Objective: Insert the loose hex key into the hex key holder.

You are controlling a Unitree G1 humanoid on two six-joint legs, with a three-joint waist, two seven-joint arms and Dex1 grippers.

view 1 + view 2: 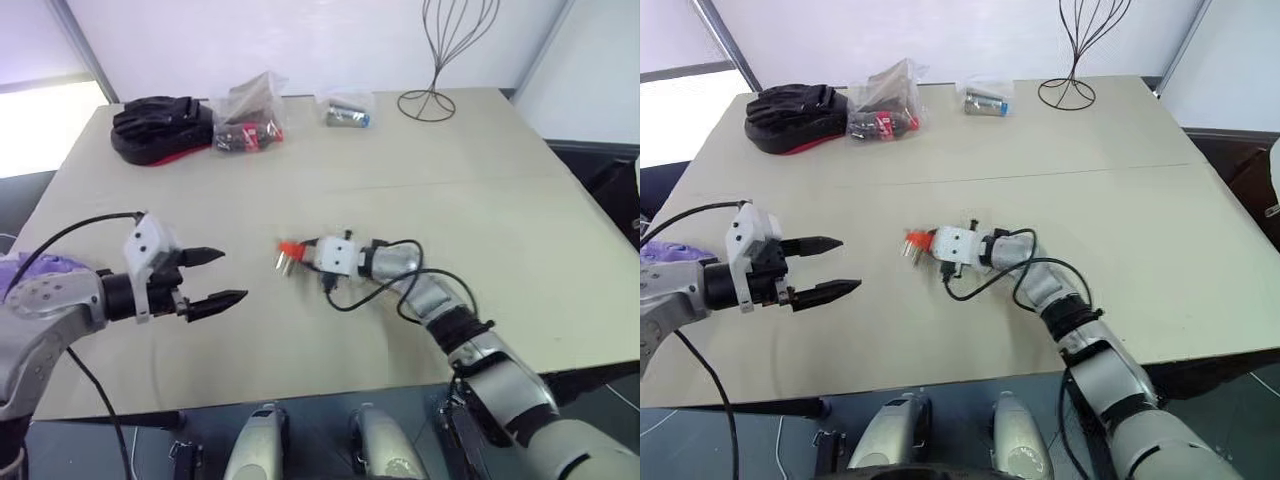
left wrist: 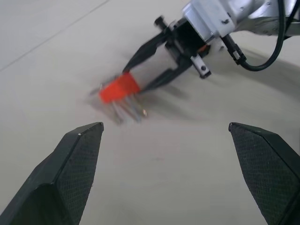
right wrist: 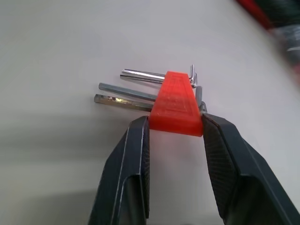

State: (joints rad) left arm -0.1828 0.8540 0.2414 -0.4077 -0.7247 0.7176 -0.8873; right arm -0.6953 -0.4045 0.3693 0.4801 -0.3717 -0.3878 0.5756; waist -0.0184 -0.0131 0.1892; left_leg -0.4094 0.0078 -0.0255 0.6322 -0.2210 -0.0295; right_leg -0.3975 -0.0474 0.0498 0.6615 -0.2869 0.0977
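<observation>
My right end effector (image 3: 174,129) was clamped on the hex key holder (image 3: 176,108), its two black fingers (image 3: 129,173) pinching the wide end of the orange-red block from either side. Three grey metal keys (image 3: 124,93) stuck out of the block sideways, across the line of my fingers, lying close together and roughly parallel, and a short bent end showed behind its upper edge. From my head, the holder (image 1: 290,249) sat near the middle of the tabletop (image 1: 520,210), just at the tips of my right end effector, which reached in from the right with a black cable looping beside the wrist. Whether the block rested on the tabletop or was slightly lifted I could not tell. My left end effector (image 1: 215,277) was spread wide with nothing between its fingers, hanging over the left part of the tabletop, pointing toward the holder and well apart from it. I could not pick out a separate loose hex key among the grey rods. Along the far edge lay a black glove (image 1: 160,125), a clear plastic bag (image 1: 247,120), a small wrapped pack (image 1: 347,113) and a wire stand (image 1: 440,60).
</observation>
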